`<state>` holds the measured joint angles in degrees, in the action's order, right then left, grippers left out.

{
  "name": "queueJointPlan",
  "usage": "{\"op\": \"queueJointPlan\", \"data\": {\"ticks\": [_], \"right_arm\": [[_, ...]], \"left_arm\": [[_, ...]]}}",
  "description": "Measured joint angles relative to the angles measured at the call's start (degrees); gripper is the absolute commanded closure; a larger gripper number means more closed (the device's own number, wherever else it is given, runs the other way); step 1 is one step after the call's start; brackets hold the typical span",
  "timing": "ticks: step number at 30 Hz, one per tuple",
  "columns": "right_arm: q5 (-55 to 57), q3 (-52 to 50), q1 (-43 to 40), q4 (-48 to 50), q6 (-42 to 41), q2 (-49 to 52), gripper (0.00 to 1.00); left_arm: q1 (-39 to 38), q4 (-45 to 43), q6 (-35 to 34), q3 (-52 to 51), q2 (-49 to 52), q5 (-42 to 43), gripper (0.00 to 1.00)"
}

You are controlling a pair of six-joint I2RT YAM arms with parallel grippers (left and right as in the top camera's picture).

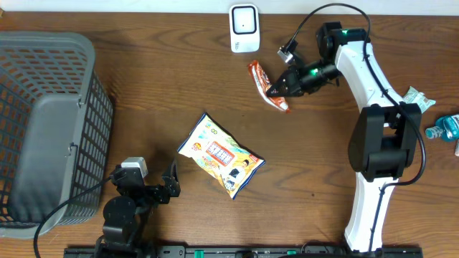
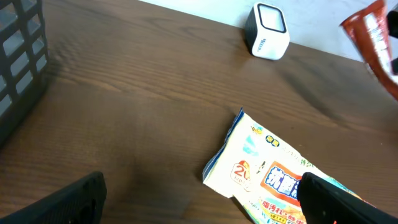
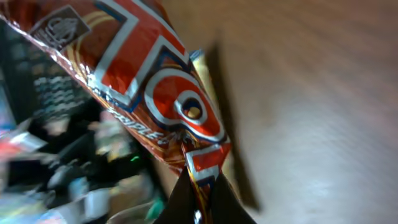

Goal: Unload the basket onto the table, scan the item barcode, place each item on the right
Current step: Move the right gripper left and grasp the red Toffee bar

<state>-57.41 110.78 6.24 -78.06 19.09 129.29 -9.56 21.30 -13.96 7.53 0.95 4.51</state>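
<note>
Wooden worktop point(image 1: 179, 86) carries a scanner point(image 1: 244, 28) at 12 o'clock. Just beside it, toward 4 o'clock, a red packet point(image 1: 262, 77) runs from 11 to 5 o'clock. Its lower end shows past the right pincer point(image 1: 276, 90), which is clamped on it. The wrist view is blurred in the background and cuts off the packet's top. The left pincer point(image 1: 172, 182) stands open at 7 o'clock.

Overhead view: bright, even light, sharp throughout; shadows on the wooden table point(image 1: 165, 79) are faint and soft. Left wrist view: clear at centre, with the dark fingers point(image 2: 68, 199) soft at the bottom edge. Right wrist view: heavily blurred beyond the red wrapper point(image 3: 143, 81), which is fairly sharp, with pale glare on the table at right.
</note>
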Motion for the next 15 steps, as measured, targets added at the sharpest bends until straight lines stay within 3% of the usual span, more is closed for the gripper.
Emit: {"op": "queueJointPlan", "data": {"ticks": [9,15], "right_arm": [[-15.1,-0.3,0.1,-18.9,12.1,0.0,0.99],[-19.8,-0.6,1.3,-19.4,7.8,0.0,0.99]], "left_arm": [[0.0,0.0,0.0,0.0,0.0,0.0,0.02],[0.0,0.0,0.0,0.0,0.0,0.0,0.02]]}}
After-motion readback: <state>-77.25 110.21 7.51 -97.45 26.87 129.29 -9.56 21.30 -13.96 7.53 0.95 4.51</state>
